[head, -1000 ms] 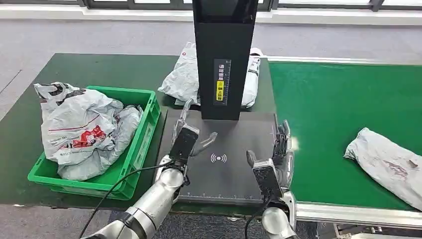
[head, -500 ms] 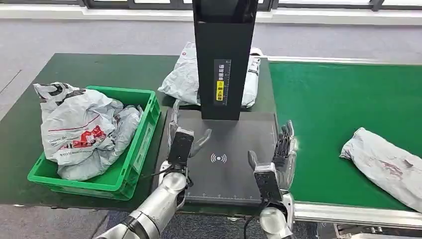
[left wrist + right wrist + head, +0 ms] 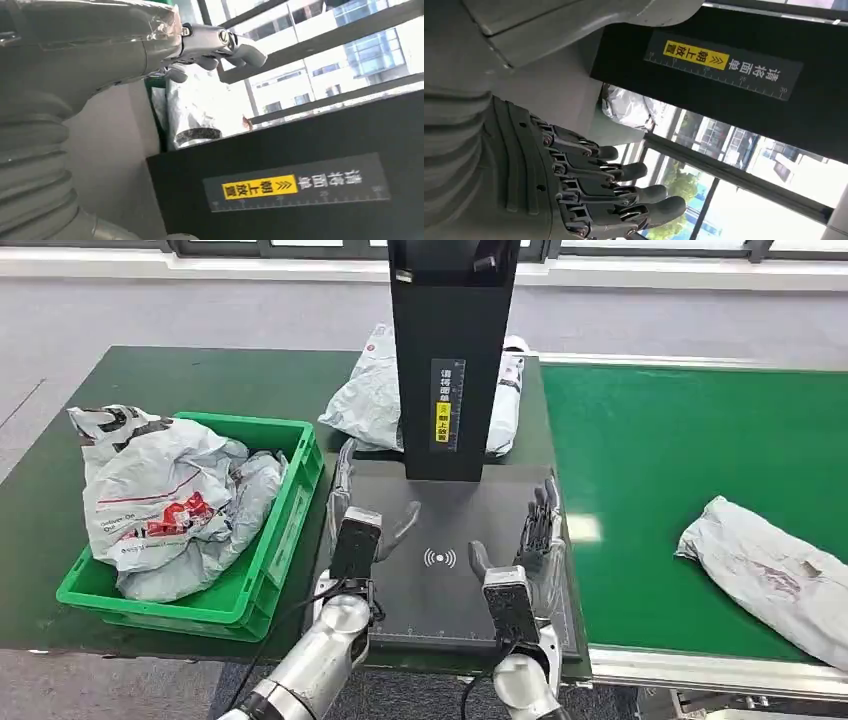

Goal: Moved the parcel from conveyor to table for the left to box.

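Note:
A crumpled grey parcel [image 3: 770,575] lies on the green conveyor belt [image 3: 680,440] at the right, well away from both hands. My right hand [image 3: 525,560] hovers open over the right part of the black scanner plate [image 3: 450,585], fingers straight and holding nothing. Over the plate's left edge, next to the green box [image 3: 290,505], my left hand [image 3: 358,525] is open and empty too. In the right wrist view the fingers [image 3: 599,185] are spread, and in the left wrist view the fingers [image 3: 215,45] are apart.
The green box holds several bagged parcels [image 3: 165,500]. A black scanner tower [image 3: 452,360] with a yellow label stands at the plate's back, with another grey parcel [image 3: 370,400] behind it. The dark green table [image 3: 150,380] carries the box and plate.
My right hand has shifted left, from the conveyor's edge onto the scanner plate. The left hand has drawn back a little. The parcel on the belt has drifted slightly left.

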{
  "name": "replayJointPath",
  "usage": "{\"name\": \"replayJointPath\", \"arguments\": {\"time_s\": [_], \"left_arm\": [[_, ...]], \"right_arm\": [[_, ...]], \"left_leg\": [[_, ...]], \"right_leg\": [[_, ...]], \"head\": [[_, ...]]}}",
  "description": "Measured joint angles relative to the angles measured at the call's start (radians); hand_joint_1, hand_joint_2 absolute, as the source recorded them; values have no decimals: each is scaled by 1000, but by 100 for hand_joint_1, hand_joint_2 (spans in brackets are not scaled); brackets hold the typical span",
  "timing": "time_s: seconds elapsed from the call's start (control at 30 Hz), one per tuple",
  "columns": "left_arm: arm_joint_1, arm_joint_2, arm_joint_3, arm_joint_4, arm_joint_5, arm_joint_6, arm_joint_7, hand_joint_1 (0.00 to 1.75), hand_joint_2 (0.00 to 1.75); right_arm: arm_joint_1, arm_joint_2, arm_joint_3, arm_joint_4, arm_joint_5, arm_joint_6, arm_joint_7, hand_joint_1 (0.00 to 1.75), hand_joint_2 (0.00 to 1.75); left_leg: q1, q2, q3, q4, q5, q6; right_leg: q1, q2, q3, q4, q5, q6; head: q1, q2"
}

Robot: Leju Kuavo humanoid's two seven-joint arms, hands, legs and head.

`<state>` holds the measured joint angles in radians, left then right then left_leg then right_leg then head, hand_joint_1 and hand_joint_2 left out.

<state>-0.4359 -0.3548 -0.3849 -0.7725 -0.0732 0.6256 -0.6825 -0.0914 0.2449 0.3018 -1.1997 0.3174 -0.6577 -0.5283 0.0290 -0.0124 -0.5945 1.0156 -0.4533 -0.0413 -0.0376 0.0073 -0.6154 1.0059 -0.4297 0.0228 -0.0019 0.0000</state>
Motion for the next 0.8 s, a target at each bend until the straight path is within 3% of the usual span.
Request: {"name": "replayJointPath", "arguments": {"time_s": [0.8], "left_arm": [[18, 8, 5, -8, 1, -18, 2, 0, 175]], "right_arm": [[-13, 21, 3, 20, 21, -5, 14, 0, 175]], "left_leg": [[0, 0, 0, 0, 0, 0]], "right_leg": [[0, 0, -1, 0, 0, 0]], "head": [[0, 0]]}}
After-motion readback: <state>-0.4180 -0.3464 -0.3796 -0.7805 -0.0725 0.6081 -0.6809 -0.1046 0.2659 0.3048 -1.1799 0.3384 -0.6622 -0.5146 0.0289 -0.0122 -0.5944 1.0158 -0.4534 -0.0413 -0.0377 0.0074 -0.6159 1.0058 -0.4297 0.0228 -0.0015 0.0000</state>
